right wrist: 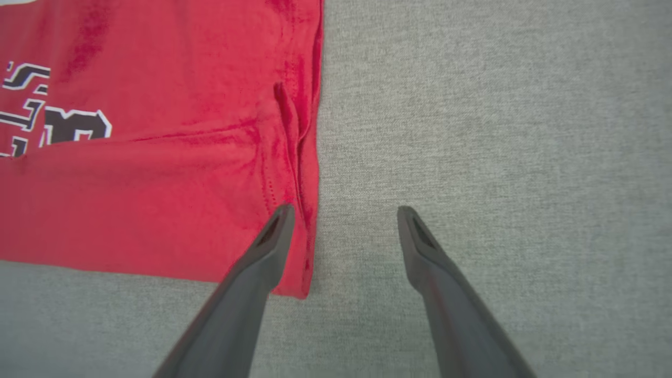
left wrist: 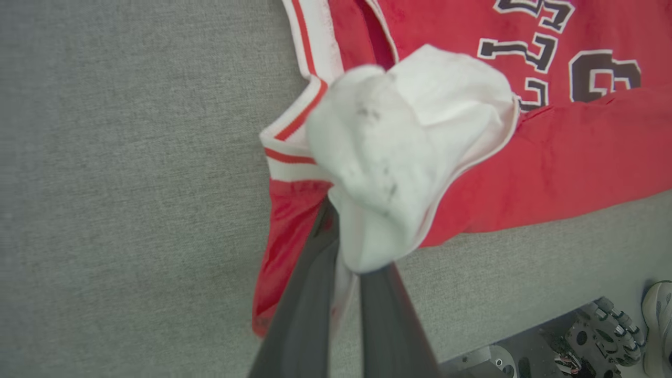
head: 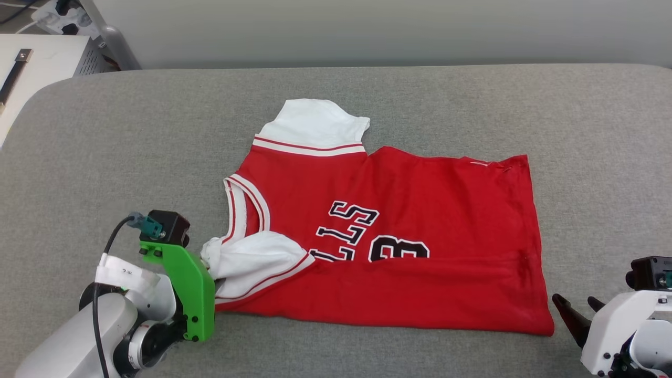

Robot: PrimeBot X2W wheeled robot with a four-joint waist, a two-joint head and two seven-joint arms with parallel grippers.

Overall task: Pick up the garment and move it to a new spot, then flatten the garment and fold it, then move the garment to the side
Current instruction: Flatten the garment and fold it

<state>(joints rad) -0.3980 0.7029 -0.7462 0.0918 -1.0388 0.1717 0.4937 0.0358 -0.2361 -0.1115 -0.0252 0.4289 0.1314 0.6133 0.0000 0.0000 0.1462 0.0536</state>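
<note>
The garment is a red jersey with white sleeves and black lettering, lying flat on the grey padded table with its near long edge folded over the print. My left gripper is at the garment's left end, shut on the near white sleeve. In the left wrist view the dark fingers pinch the sleeve, which bunches up above them. My right gripper stands open at the garment's near right corner. In the right wrist view, the gripper has one fingertip over the red hem and the other over bare table.
A white cabinet stands beyond the table's far left corner. Below the table's edge, the left wrist view shows the robot's wheeled base and a shoe. Bare grey padding lies right of the garment.
</note>
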